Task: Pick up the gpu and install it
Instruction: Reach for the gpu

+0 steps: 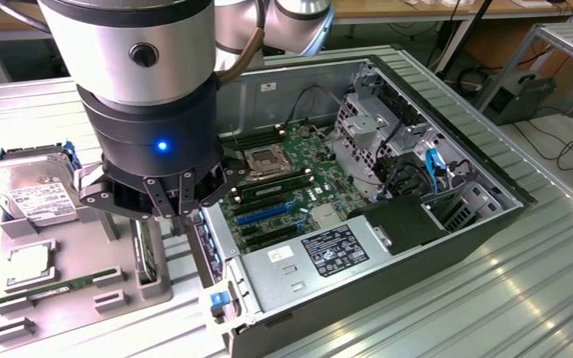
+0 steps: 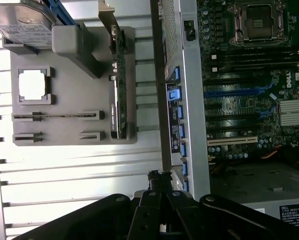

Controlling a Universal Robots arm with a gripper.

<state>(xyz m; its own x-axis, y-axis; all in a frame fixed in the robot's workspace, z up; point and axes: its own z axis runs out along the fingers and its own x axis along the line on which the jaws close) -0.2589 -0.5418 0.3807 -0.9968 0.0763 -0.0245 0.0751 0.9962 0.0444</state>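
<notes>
The gpu (image 2: 118,100) stands on its edge in a slot of the grey holder plate (image 2: 64,135), its silver bracket at one end. In the exterior view the gpu (image 1: 145,257) shows as a dark upright card just below my gripper (image 1: 175,222). The gripper hangs above the gap between the holder plate (image 1: 77,253) and the wall of the open computer case (image 1: 297,287). Its fingers are shut with nothing between them, and the gripper (image 2: 159,175) is apart from the card.
The holder also carries a hard drive (image 1: 33,190), a CPU (image 1: 30,262) and a green RAM stick (image 1: 53,292). Inside the case lies the motherboard (image 1: 277,194) with blue and black slots (image 2: 239,92). Ribbed metal table surface (image 1: 465,313) surrounds everything.
</notes>
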